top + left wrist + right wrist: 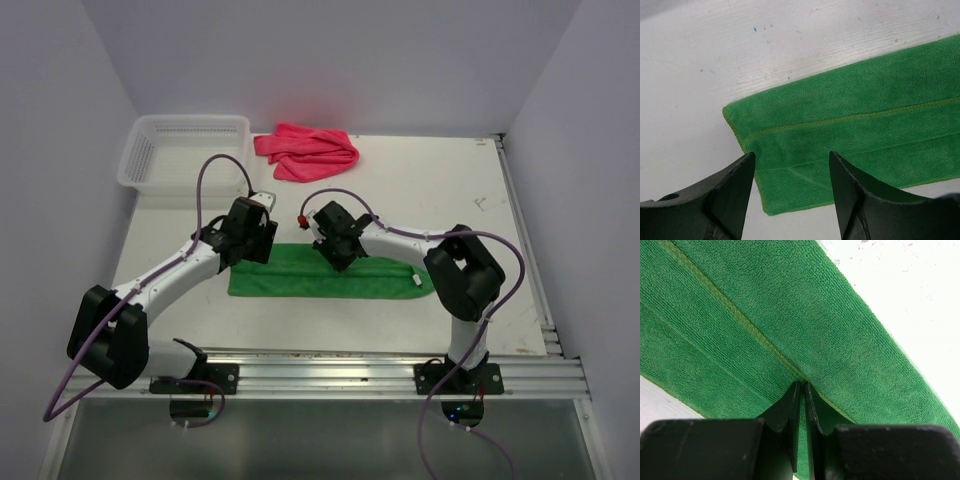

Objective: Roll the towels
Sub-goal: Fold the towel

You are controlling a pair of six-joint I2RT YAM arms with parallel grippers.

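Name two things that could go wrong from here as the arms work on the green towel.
1. The right gripper is nearly closed at the green towel's seam mid-length; it may pinch just one layer and bunch the cloth.
2. The left gripper hangs open over the towel's end near one corner, so a roll started there could come out skewed.

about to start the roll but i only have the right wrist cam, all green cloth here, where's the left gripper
observer: left gripper is open over the left short end of the green towel
operator: has any of it been rolled yet
observer: no, it lies flat in one long strip
operator: and the second towel
observer: pink towel sits crumpled at the far edge of the table, right of the white basket, not in it
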